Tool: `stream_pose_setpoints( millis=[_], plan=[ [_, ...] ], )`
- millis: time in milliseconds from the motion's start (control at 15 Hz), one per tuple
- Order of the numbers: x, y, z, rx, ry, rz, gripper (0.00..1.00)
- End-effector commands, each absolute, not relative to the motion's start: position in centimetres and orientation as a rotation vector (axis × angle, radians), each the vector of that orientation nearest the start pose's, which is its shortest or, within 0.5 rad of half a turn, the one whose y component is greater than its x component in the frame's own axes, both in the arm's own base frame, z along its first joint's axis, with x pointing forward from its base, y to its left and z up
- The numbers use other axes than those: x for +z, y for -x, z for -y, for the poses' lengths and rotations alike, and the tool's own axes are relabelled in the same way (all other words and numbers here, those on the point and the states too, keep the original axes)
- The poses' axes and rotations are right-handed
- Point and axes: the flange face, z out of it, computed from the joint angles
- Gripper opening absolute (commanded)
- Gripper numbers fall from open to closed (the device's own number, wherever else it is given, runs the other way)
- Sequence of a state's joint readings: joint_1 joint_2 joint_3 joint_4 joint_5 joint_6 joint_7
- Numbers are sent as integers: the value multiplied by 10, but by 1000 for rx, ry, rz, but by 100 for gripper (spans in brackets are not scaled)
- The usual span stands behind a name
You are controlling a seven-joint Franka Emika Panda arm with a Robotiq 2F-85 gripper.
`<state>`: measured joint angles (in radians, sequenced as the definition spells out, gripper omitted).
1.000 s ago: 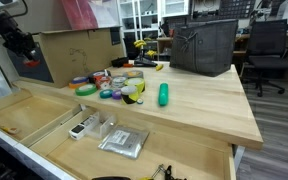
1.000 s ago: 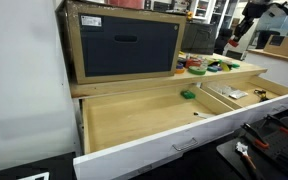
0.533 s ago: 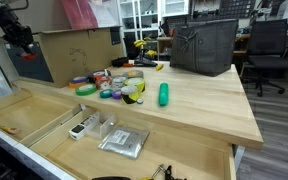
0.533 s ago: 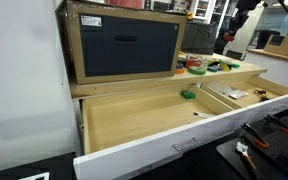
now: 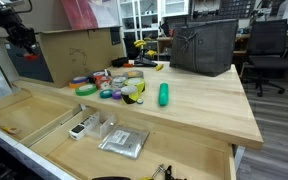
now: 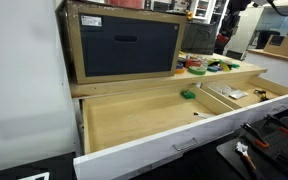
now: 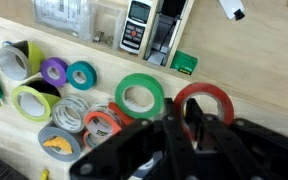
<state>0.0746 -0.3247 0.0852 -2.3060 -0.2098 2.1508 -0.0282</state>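
Big butcher-block counter (image 5: 204, 105) takes up most of the scene, with a wide drawer (image 6: 134, 115) pulled all the way out underneath it. At the back of the counter sits a cardboard box (image 5: 79, 50), and well apart from it a dark fabric bag (image 5: 202, 45) stands upright.

The claw (image 5: 22, 42) hangs up in the air near the box end of the counter and isn't touching anything below. In the wrist view the claw (image 7: 189, 118) is a dark blur along the bottom edge. Its fingers look drawn in close together with the red tape roll between them, so I'd call it closed on the roll.

Off to the left of it in the wrist view is the pile of tape. The red tape roll (image 7: 204, 105) is up in the claw, partly hidden behind the fingers. The green tape roll (image 7: 139, 97) lies near the counter edge by the drawer. Further along are a yellow-green roll (image 7: 32, 100), a grey duct tape roll (image 7: 59, 142), an orange roll (image 7: 104, 122), a teal roll (image 7: 81, 75) and a purple roll (image 7: 54, 70), all bunched close together.

A green tube-shaped thing (image 5: 164, 94) lies on its side just past the tape cluster, toward the bag.

In the drawer there's a clear plastic packet (image 5: 122, 142), a handheld gadget with a screen (image 7: 136, 38) and a small green block (image 7: 184, 63).
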Motion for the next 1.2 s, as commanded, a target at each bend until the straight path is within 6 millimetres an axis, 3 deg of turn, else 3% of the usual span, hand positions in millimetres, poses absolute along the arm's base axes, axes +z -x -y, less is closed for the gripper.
stream_pose_setpoints(
  millis=[0,67,200,400,533,867,1133],
  plan=[
    [492,-463,-68,-299,3295,475,17],
    [489,-467,-74,-265,3313,469,4],
    [491,-482,-76,-162,3319,456,4],
    [495,-503,-46,13,3299,398,4],
    [496,-530,-49,129,3293,320,4],
    [472,-596,-52,268,3264,239,4],
    [436,-648,-69,280,3271,196,4]
  ],
)
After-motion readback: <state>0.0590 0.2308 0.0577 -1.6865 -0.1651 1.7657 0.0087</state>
